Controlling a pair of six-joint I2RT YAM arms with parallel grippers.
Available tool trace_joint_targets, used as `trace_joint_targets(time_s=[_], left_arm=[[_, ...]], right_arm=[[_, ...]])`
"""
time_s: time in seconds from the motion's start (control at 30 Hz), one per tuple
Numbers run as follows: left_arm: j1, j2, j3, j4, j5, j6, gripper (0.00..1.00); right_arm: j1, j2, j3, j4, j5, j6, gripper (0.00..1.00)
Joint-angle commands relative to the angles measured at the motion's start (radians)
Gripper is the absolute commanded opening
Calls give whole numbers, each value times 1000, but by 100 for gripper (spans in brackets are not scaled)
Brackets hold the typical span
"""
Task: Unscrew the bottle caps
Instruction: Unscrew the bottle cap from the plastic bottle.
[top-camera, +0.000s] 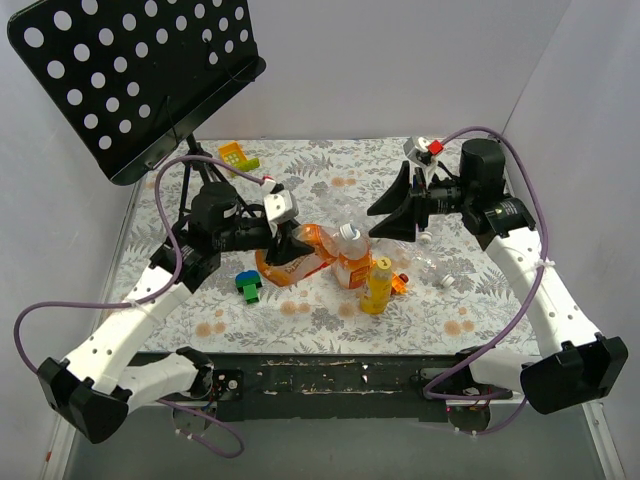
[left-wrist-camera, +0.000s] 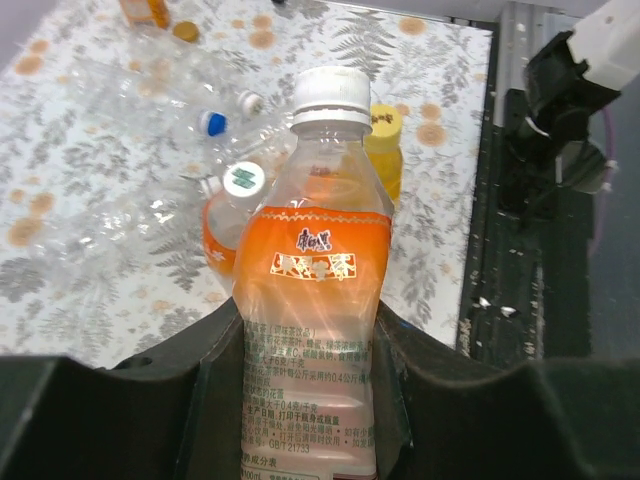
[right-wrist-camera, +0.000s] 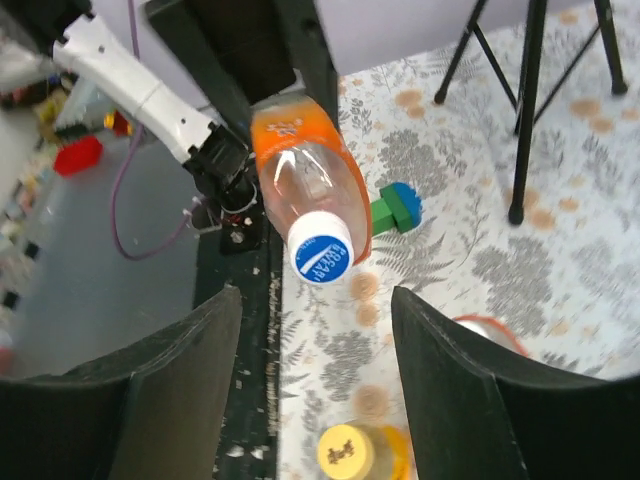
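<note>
The left gripper (left-wrist-camera: 305, 405) is clenched on the lower body of a clear plastic drink bottle with an orange label (left-wrist-camera: 318, 300), one black finger pressing on each side. The right gripper (right-wrist-camera: 315, 335) stands released, its two black fingers spread wide with nothing between them, near the bottle's top but not touching it. The white screw cap (right-wrist-camera: 322, 250) of this held bottle is still seated on the neck, so I judge it not yet unscrewed. The bottle is held over about the middle of the table (top-camera: 300, 320), a little toward the left edge. It is held up well clear of the surface. Its long axis runs roughly left to right, with the base in the left gripper and the cap end pointing at the right gripper, almost straight into that wrist's camera. Just to its right a second orange-labelled bottle (top-camera: 350, 265) stands upright with its white green-printed cap (left-wrist-camera: 243, 180) on. Beside that one, toward the near edge, a yellow plastic bottle (top-camera: 377, 288) stands upright with its yellow cap (right-wrist-camera: 347, 450) on. The clear crumpled bottles (left-wrist-camera: 150, 90) lying nearer the right edge appear to keep a blue cap (left-wrist-camera: 211, 123) and a small white cap (left-wrist-camera: 250, 101). No cap shows plainly as removed, so by my reading nearly the whole task is left, with the held bottle's cap as the one in hand.
</note>
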Motion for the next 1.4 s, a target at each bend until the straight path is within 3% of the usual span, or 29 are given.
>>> trace_joint_targets(time_s=[0.0, 0.1, 0.23, 0.9, 1.2, 1.37], left_arm=[[-132, -63, -5, 74, -298, 77, 0], [-246, -40, 6, 87, -479, 120, 0], [-265, 1, 34, 100, -531, 120, 0], [-282, 37, 43, 148, -566, 111, 0], [-282, 35, 29, 168, -606, 109, 0], [-285, 32, 27, 168, -606, 105, 0]], right_arm=[[-15, -56, -75, 270, 128, 487, 69], [-15, -55, -67, 229, 193, 481, 69], [-15, -29, -78, 230, 212, 512, 69], [10, 50, -86, 158, 233, 507, 63], [16, 60, -87, 160, 201, 518, 44], [17, 73, -80, 180, 164, 516, 14]])
